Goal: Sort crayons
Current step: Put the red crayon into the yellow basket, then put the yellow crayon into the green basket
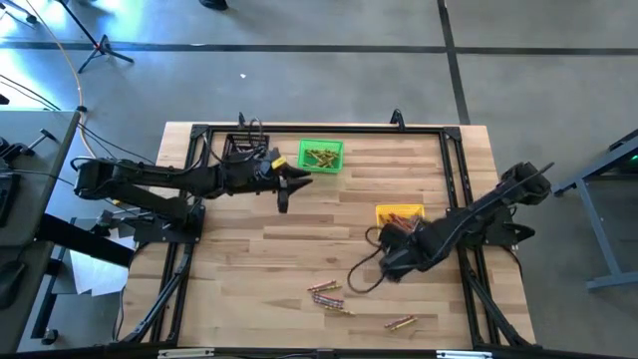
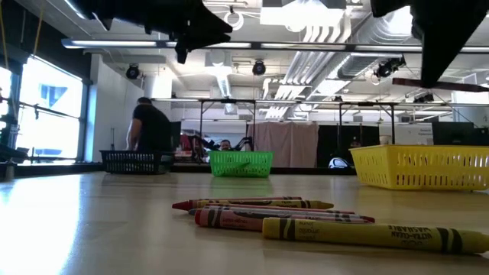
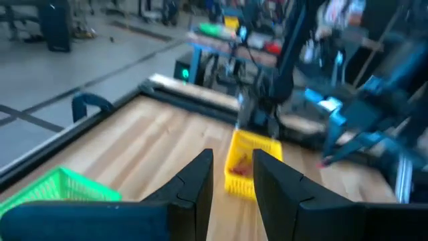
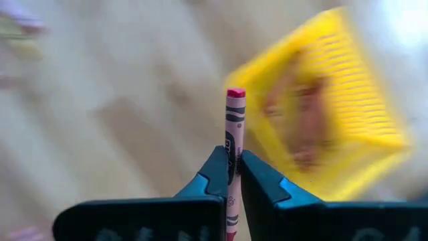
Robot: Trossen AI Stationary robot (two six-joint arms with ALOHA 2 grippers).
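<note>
We saw a red crayon [image 4: 235,144] clamped upright between the fingers of the right pincer [image 4: 232,175], its tip standing well clear of them, with the yellow bin [image 4: 348,100] just ahead and to one side of that pincer. The rest of the crayons [image 1: 327,296] lay loose on the bench [image 1: 249,259], behind the right pincer toward the near edge, a few more [image 1: 401,322] off by themselves. Other crayons already sat in the yellow bin and in the green bin [image 1: 321,157].

In our judgement the chief risk was the hold itself: the fingers pinched the stick low down, so a quick swing could pivot it or let it slide out short of the bin. A release too early or off-centre might bounce it off the bin's mesh rim and send it rolling across the smooth wood. Red also had to land with its own colour, or the sort was spoiled.

The left pincer [image 3: 233,175] hung with its fingers apart and nothing between them, the green bin close beside it.

The bench was pale striped wood framed by dark rails. Beyond it we saw an open workshop with ceiling ducts, a black bin [image 2: 131,161] at the far edge, and a person [image 2: 151,126] standing in the distance.
</note>
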